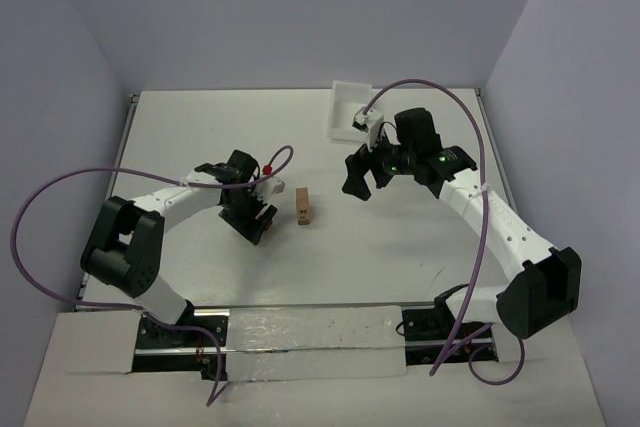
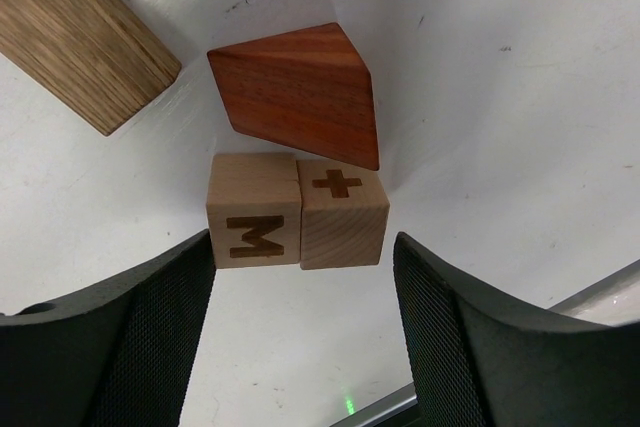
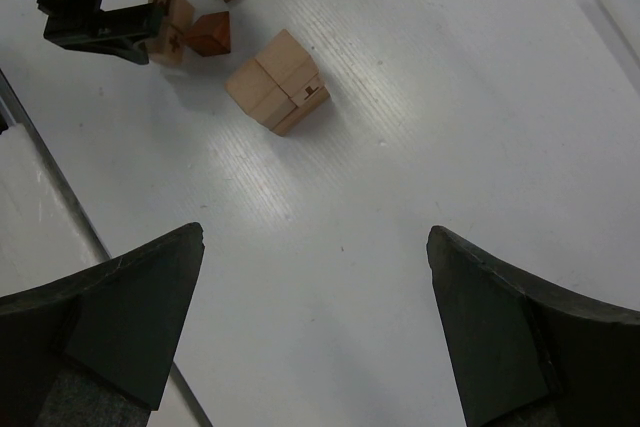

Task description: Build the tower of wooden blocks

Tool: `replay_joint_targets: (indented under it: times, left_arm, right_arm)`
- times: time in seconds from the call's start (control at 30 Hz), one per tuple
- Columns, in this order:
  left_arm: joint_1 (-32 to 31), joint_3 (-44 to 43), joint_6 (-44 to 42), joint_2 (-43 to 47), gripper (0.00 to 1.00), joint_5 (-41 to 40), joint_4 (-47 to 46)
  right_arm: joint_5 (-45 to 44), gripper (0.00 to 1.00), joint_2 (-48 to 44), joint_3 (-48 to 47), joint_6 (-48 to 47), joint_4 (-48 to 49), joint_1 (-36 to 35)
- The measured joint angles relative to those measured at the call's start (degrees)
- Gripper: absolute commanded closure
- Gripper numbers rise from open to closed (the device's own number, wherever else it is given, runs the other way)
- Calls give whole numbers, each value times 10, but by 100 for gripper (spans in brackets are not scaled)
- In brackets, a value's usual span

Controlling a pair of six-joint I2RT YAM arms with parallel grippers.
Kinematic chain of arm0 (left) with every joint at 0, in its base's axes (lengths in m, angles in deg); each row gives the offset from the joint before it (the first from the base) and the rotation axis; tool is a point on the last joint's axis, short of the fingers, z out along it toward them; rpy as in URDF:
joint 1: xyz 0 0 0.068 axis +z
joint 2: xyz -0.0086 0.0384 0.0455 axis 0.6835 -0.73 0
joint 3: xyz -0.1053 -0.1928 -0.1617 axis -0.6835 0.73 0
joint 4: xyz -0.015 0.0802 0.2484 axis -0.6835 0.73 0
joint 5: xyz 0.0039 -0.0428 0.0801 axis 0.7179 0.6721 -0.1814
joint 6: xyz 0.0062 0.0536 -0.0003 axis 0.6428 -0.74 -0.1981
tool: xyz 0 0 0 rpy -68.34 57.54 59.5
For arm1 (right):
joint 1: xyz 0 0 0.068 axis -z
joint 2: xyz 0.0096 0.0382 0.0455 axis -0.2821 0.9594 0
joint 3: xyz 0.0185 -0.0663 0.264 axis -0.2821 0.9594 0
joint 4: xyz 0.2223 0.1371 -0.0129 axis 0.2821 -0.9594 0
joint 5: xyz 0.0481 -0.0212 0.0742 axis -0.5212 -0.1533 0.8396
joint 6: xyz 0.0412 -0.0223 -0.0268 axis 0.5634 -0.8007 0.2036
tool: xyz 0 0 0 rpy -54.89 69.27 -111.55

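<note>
Table (image 1: 420, 247) first: white, and on it my landmark, the tan pair (image 1: 304, 207), two cubes touching at mid-table; stacked or lying side by side, I cannot tell. The left arm (image 1: 165, 197) reaches in from the pair's left and the right arm (image 1: 490, 217) from its right, so each can work its own side. One white tray (image 1: 345, 97) sits beyond the pair toward the far right, I judge to be out of the building spot. The right gripper (image 3: 315, 237) hangs above the table to the right of the pair, jaws wide and holding nothing, which I read as waiting clear. The left gripper (image 1: 257, 219) is low just left of the pair, jaws partly apart and astride two lettered cubes; a sliver of table shows beside one finger, so I judge no grip yet. Left of the pair lie one long oak block (image 2: 80, 37), one reddish wedge (image 2: 295, 92) touching the lettered cubes, then the M cube (image 2: 253, 209) and the plus cube (image 2: 342, 212), pressed side by side. That makes six blocks, two arms, one tray; no tower stands.
</note>
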Motion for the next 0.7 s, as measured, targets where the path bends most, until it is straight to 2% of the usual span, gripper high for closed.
replay_joint_targets:
  times: [0.27,0.7]
  left_arm:
    - [0,2,-17,0,13,-17,-13]
    - [-2,2,-46,0,15,-23,-21]
  right_arm:
    - [0,0,0,0,0,0,0]
    - [0,0,0,0,0,0,0]
